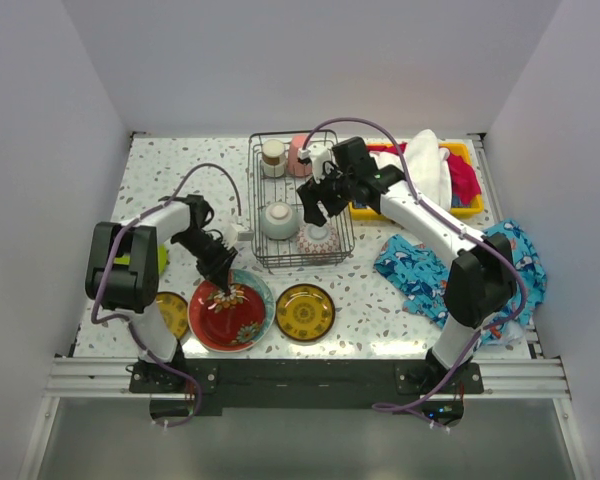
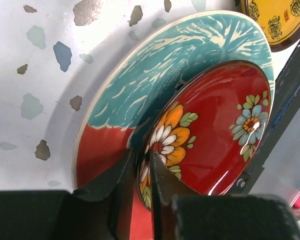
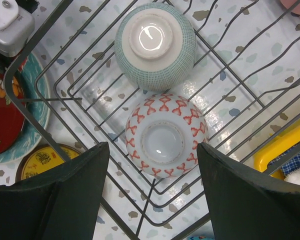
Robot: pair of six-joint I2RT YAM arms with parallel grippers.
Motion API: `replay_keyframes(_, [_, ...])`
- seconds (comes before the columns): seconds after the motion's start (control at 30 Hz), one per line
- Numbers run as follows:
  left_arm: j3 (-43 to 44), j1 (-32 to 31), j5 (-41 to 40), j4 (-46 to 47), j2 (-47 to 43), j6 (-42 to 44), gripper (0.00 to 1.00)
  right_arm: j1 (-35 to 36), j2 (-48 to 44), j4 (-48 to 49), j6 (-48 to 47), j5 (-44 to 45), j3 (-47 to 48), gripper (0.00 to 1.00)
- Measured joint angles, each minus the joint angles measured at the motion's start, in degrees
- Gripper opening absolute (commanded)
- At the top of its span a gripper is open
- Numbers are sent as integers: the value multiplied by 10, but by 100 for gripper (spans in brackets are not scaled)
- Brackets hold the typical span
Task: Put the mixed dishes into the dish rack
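The red teal-rimmed plate [image 1: 232, 312] [image 2: 215, 125] lies flat on the table at the front left. My left gripper [image 1: 222, 288] [image 2: 142, 172] reaches down onto it, fingers shut across the dark rim of a smaller flowered red plate stacked on it. The dish rack [image 1: 254, 205] [image 3: 55, 95] holds an upturned pale green bowl [image 1: 278, 220] [image 3: 155, 40], an upturned red-patterned bowl [image 1: 318, 240] [image 3: 166, 135], a cream cup [image 1: 273, 157] and a pink cup [image 1: 298, 156]. My right gripper [image 1: 315, 207] [image 3: 152, 146] hangs open above the red-patterned bowl, holding nothing.
One amber plate [image 1: 304, 312] [image 2: 277, 20] lies right of the red plate; another [image 1: 172, 314] sits partly under the left arm. Something lime-green [image 1: 160, 258] shows behind that arm. A yellow bin [image 1: 464, 207] of cloths and a blue fish-print cloth [image 1: 420, 270] occupy the right.
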Motion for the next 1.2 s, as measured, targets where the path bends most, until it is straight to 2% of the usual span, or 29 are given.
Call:
replay_keyframes(0.03, [-1,0,0,1,1,0,12,0,0,-1,0,0,-1,75])
replay_keyframes(0.13, [-2,0,1,0,1,1,0,0,0,-2,-3,0,-1,74])
replay_keyframes(0.37, [-2,0,1,-22,-12,22,0,0,0,-2,-4,-5,-1,74])
replay_keyframes(0.53, [11,3,0,-48,-70,50,0,-1,2,2,-2,-63,7,74])
replay_keyframes(0.67, [28,18,0,-65,-116,74,0,0,28,14,7,-142,45,74])
replay_keyframes(1.0, [48,103,1,-68,-183,115,0,30,145,69,32,-386,102,75])
replay_keyframes(1.2, [53,120,16,-73,-217,114,0,59,211,123,80,-452,125,75])
